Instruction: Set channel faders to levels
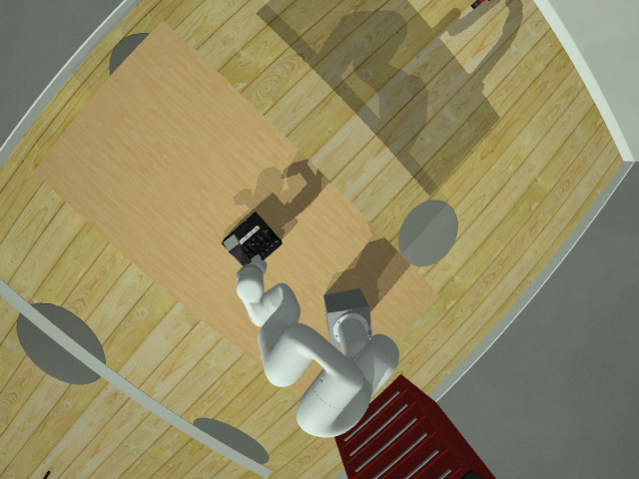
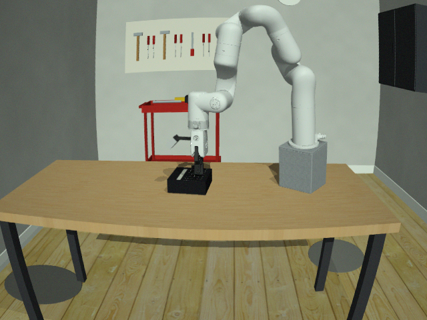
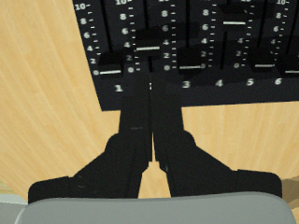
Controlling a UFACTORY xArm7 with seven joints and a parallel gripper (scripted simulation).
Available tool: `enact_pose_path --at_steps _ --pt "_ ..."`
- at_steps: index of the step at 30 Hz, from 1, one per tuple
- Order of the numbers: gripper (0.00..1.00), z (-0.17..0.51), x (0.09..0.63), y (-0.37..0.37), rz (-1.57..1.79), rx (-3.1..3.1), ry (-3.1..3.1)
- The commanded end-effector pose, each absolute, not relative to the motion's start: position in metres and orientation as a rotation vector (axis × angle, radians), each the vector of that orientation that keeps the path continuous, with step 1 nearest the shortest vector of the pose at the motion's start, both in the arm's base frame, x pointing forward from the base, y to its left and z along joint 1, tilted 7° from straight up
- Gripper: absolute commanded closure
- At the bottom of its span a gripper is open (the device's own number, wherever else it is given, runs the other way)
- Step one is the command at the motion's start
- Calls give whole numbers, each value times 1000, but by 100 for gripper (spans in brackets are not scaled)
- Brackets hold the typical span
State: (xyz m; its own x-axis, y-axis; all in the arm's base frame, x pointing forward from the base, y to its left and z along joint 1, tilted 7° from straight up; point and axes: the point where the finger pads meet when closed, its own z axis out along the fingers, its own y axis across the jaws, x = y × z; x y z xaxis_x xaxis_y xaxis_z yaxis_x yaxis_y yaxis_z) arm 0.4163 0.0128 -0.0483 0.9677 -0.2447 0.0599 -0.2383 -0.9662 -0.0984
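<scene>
The black lighting desk (image 3: 193, 37) stands on the table; it also shows in the overhead view (image 1: 252, 240) and the front view (image 2: 189, 181). My gripper (image 3: 151, 91) is shut, with its fingertips just below the cap of fader 2 (image 3: 149, 49), whose line stands near level 3. Fader 1 (image 3: 110, 70) sits near 0, fader 3 (image 3: 191, 65) near 0, fader 4 (image 3: 234, 21) near 7, fader 5 (image 3: 264, 63) near 0. Faders further right are cut off by the frame.
The arm's grey base block (image 2: 302, 169) stands on the table to the right of the desk. A red cart (image 2: 169, 129) stands behind the table.
</scene>
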Motion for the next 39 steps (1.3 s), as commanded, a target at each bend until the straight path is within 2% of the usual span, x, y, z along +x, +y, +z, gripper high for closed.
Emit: enact_pose_path --at_steps 1,39 --pt "100 -47 418 13 -115 -3026 373" --pt "100 -59 419 14 -115 -3026 373"
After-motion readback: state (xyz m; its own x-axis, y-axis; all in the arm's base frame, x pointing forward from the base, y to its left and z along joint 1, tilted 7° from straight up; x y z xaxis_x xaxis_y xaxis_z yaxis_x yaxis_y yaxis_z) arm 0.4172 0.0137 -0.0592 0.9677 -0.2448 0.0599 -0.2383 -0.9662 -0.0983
